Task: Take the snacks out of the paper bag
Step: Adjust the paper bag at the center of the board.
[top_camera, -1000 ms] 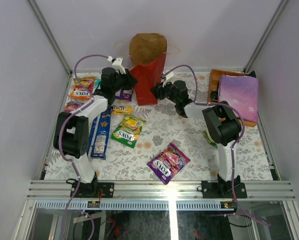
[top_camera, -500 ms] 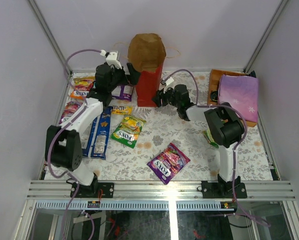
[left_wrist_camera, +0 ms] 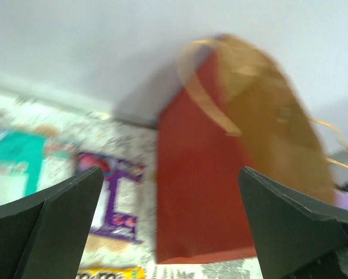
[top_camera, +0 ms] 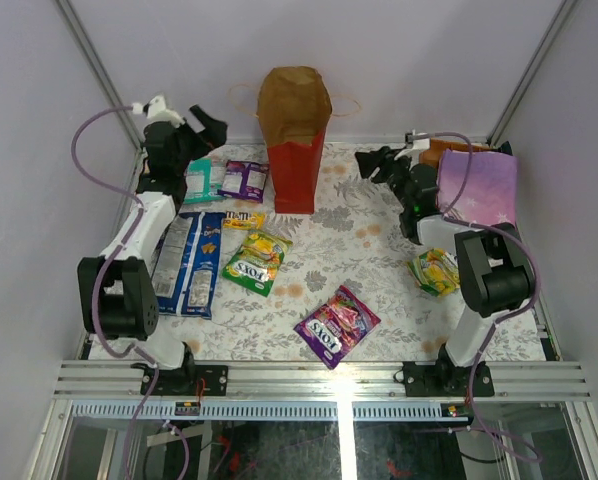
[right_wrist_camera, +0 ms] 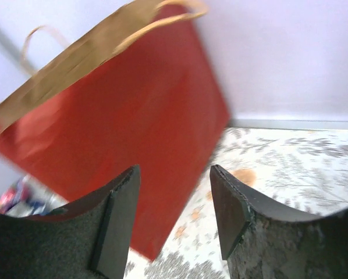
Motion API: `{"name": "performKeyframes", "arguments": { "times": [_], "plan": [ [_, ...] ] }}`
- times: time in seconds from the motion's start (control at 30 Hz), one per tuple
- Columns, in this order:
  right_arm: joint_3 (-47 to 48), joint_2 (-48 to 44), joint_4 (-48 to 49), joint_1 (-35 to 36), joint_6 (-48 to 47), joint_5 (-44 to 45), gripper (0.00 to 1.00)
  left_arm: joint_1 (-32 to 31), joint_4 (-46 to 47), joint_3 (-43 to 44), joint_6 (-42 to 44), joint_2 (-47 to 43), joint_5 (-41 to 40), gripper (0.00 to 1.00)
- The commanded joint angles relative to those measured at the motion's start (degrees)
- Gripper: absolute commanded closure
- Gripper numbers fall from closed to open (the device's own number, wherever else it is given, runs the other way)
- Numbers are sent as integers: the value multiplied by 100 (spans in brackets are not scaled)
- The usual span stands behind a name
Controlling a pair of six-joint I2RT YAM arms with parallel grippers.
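The paper bag [top_camera: 297, 140] stands upright at the middle of the bench's far edge. Its long axis is vertical, its mouth points up, and its red face is turned to the near edge, with thin handles looping out to either side. Standing this way it probably leaves the mouth reachable from above, though no view shows whether anything is left inside.

The snacks lie flat across the left and near parts of the bench, most of them apart from the bag. A teal pack [top_camera: 198, 180] and a purple pack [top_camera: 244, 180] lie by the far-left corner. Blue packs [top_camera: 189, 262] run lengthwise along the left edge. A green packet [top_camera: 258, 258] lies mid-bench and a purple FOX'S bag [top_camera: 337, 325] lies toward the near edge. Spread out like this, they look like sorted takings.

The left gripper [left_wrist_camera: 169, 174] hangs high near the far-left corner, spread wide and holding nothing. The right gripper [right_wrist_camera: 174, 171] is on the far-right side, parted and bare too. Both face the bag from opposite sides without touching it, which suggests they are lined up to steady it or reach in.
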Motion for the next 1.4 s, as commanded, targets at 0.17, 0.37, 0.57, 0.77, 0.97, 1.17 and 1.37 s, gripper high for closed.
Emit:
{"name": "performKeyframes", "arguments": {
  "times": [0.17,0.37,0.57,0.77,0.97,1.17,1.37],
  "plan": [
    [2708,1593,-1793,-157,255,1151,41,752,390,700,-1197,2016,-295,0],
    [5534,3443,-2954,-88,543,979,40,366,-153,3082,-1457,4000,-213,0],
    [7853,4663,-3902,426,189,760,39,-197,-851,5319,-1272,5311,88,0],
    [7935,4625,-3846,536,164,776,37,-227,-676,5106,-1122,4942,216,0],
    [7638,4213,-3862,504,-93,827,33,-93,-1154,5399,-930,4771,262,0],
    [4881,2220,-3129,-251,436,1287,21,481,-1130,3896,-601,3405,-165,0],
    [1586,-127,-2975,-613,890,1719,19,494,-514,1442,-401,1507,-436,0]
  ]
}}
